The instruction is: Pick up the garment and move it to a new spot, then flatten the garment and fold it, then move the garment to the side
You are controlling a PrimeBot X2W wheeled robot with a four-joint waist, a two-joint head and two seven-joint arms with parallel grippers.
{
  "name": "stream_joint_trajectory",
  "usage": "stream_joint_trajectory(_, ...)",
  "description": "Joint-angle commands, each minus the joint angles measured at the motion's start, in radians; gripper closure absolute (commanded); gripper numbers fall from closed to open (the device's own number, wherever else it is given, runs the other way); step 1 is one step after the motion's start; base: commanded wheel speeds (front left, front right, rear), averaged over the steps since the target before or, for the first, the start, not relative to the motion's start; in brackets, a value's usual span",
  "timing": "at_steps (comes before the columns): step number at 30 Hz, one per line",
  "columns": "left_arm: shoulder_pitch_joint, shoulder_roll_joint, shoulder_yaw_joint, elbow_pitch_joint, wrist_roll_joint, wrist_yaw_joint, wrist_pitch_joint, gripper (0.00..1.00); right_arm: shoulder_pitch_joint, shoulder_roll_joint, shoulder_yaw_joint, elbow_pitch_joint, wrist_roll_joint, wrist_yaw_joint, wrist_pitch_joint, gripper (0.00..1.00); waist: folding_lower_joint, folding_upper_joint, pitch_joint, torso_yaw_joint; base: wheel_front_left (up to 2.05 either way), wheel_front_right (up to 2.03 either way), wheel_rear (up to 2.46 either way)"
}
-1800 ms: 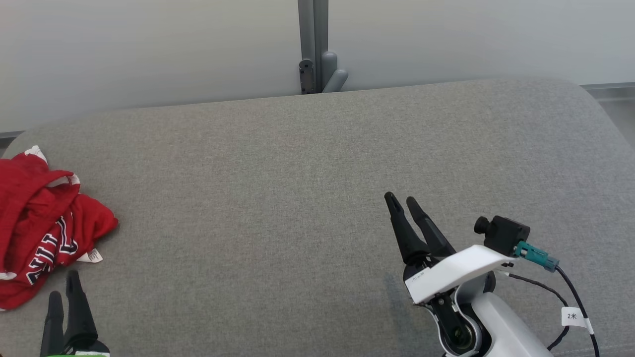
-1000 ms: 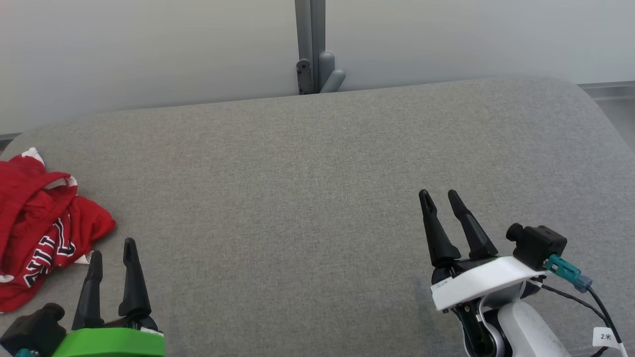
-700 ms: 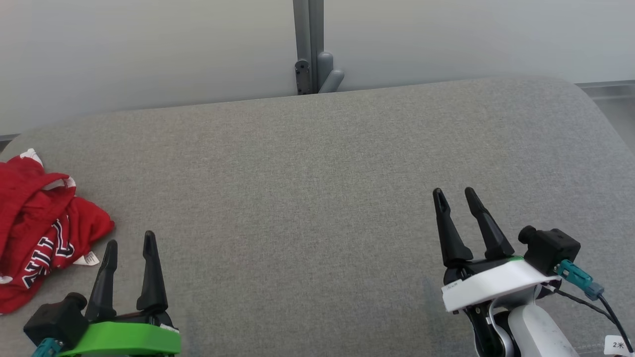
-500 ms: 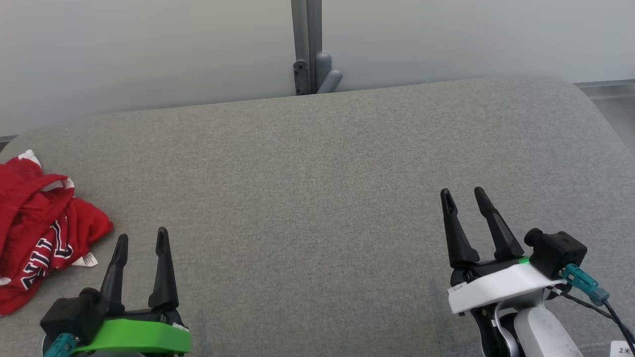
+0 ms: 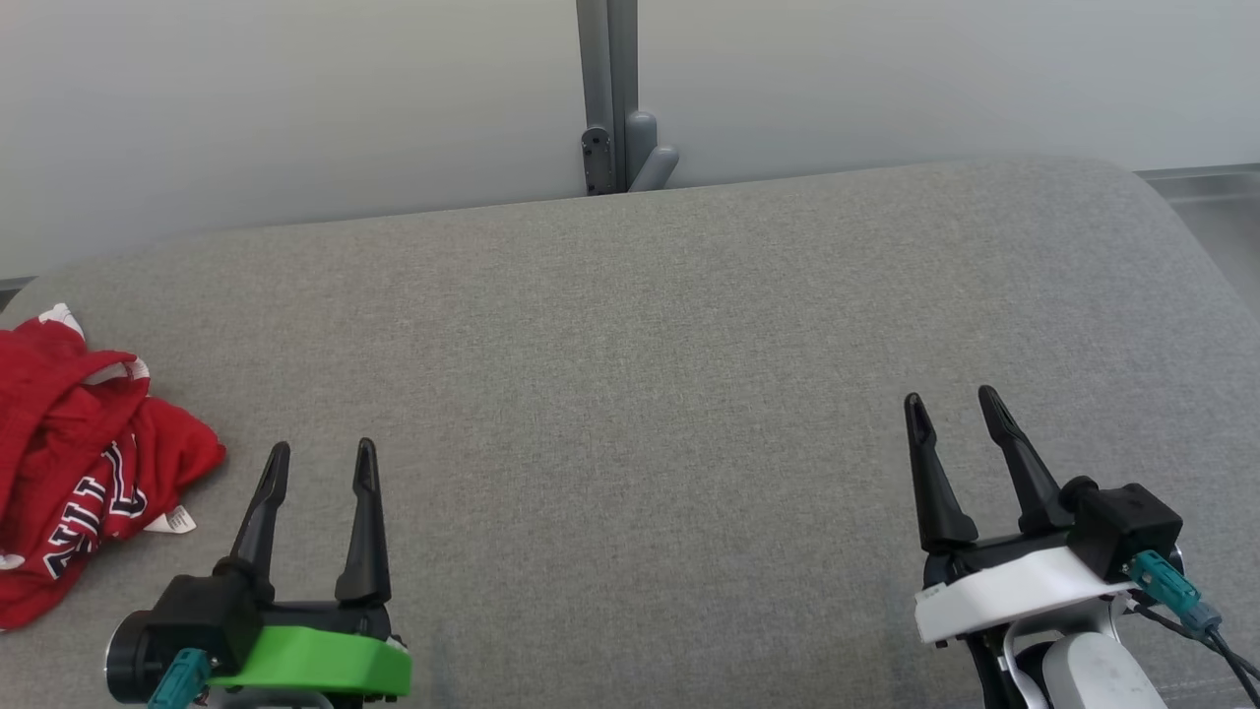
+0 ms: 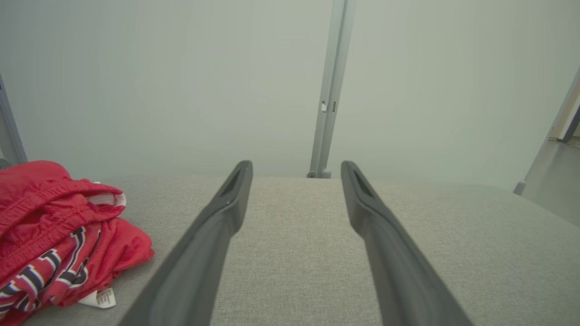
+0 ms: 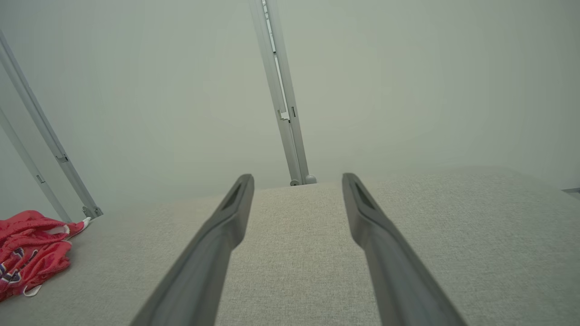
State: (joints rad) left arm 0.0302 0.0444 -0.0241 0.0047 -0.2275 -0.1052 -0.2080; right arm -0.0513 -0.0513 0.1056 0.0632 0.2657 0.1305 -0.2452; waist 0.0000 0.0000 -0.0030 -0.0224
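The garment [image 5: 79, 463] (red, crumpled, white lettering showing) is lying bunched at the left edge of the grey pad [image 5: 630, 335]. The left gripper [image 5: 322, 453] is hovering near it on its right, jaws spread wide, holding nothing and not touching the cloth. The right gripper [image 5: 951, 399] is hovering well apart over the pad's right side, likewise spread and empty.

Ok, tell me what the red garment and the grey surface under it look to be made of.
Red garment: looks like thin matte cloth, judging by its soft crumpled folds, printed lettering and a sewn-in white tag. Grey surface: seems to be upholstery fabric over padding, matte, with a fine heathered weave and rounded edges.
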Motion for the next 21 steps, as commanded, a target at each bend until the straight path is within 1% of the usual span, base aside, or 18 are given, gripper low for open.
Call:
stream_joint_trajectory(1, -0.02, 0.009, -0.012, -0.004, 0.035, 0.005, -0.009, 0.0, 0.012, 0.001, -0.014, -0.012, -0.033, 0.0, -0.006, 0.0, 0.0, 0.0, -0.001, 0.0, 0.0, 0.0, 0.0)
stream_joint_trajectory(21, -0.045, 0.013, -0.09, 0.012, 0.204, -0.001, -0.054, 0.0, 0.072, 0.001, -0.088, -0.041, -0.221, 0.0, -0.019, 0.0, 0.0, 0.0, 0.0, -0.004, 0.0, 0.0, 0.0)
